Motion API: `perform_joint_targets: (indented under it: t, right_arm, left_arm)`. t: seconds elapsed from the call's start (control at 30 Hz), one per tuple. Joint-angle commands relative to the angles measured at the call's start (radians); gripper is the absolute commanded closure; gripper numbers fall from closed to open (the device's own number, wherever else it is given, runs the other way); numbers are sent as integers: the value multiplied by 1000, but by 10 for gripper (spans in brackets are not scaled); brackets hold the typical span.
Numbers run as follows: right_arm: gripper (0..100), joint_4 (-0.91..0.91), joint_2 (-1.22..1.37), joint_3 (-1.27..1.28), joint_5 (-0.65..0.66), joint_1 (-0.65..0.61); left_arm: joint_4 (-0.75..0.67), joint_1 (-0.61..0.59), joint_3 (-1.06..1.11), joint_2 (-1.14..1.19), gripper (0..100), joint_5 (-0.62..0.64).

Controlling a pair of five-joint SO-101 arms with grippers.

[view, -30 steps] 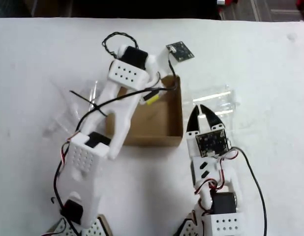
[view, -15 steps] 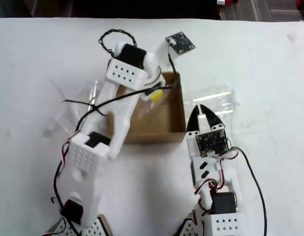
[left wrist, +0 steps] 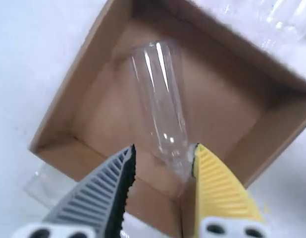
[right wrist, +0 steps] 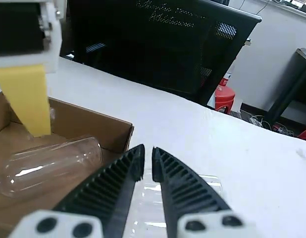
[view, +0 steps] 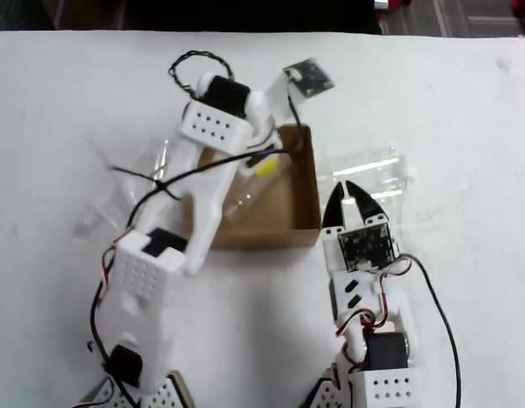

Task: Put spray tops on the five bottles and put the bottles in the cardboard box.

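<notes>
The cardboard box (view: 309, 195) stands open at mid-table. A clear bottle (view: 244, 201) lies on its side on the box floor (left wrist: 69, 114). My left gripper (view: 261, 161) hangs over the box, open. In the left wrist view its grey and yellow fingers (left wrist: 163, 151) stand apart above the narrow end of the bottle (left wrist: 160, 99). My right gripper (view: 347, 189) rests just right of the box, its black fingers (right wrist: 148, 151) shut with nothing between them. It faces the box rim (right wrist: 93, 116), the bottle (right wrist: 49, 163) and the left gripper's yellow finger (right wrist: 29, 99).
More clear bottles lie on the table right of the box (view: 373, 170) and left of it (view: 118, 200), under the left arm. Bottles also show beyond the box wall (left wrist: 272, 20). A black chair (right wrist: 158, 44) stands past the table's far edge.
The box has slid slightly to the right. The left arm's wrist has shifted a little toward the far edge, and the bottle now lies lower in the box. The right arm has not moved.
</notes>
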Motion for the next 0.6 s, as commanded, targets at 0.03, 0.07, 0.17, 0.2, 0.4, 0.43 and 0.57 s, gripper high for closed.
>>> perform_joint_targets:
  t: [0.03,0.07,0.17,0.2,0.4,0.43,0.57]
  right_arm:
    - [981,-16,1,8,8,4]
    - [981,-18,1,8,8,4]
    - [981,-19,1,8,8,2]
    - [981,-19,1,8,8,2]
    - [981,-16,1,8,8,2]
    - [981,-16,1,8,8,2]
    - [981,-16,1,8,8,2]
  left_arm:
    - [6,-64,410,-179,823,-77]
    - [3,-64,488,-209,823,-92]
    - [-25,-61,626,-294,823,-114]
    - [-55,-65,660,-314,823,-110]
    - [-213,-125,760,-335,821,-107]
    - [-227,-136,772,-335,820,-107]
    - [-281,-166,821,-335,819,-106]
